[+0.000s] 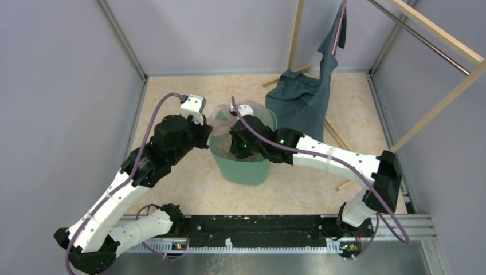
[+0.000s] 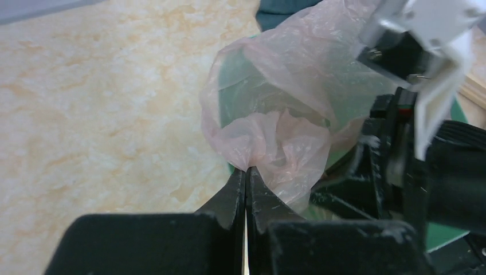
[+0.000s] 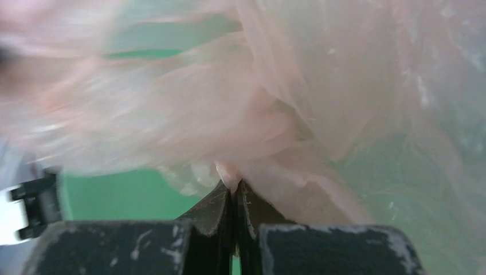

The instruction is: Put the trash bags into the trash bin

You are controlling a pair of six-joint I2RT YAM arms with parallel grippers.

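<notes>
**Two grippers pinched on one pink bag at the bin**

From the left wrist we see the left gripper [image 2: 246, 172] with its fingers pressed together on a gathered fold of the trash bag [image 2: 275, 132]. The thin pink film balloons up from that pinch, over the mint-green trash bin [image 2: 450, 234]. The right arm [image 2: 412, 154] crowds in just beside it, and the marbled tabletop [image 2: 114, 114] fills the left side.

From the right wrist we see the right gripper [image 3: 234, 186] also clamped tight, with a small tuft of the same film nipped between its tips. Wrinkled, partly blurred film fills most of that view, with green bin wall showing behind and below it.

From above, the bin stands upright near the middle of the table. The bag is draped across its mouth and partly inside. The left gripper sits at the bin's left rim and the right one reaches down into the opening. A dark blue-grey garment [image 1: 301, 100] hangs from a wooden frame [image 1: 435, 34] behind the bin.
</notes>
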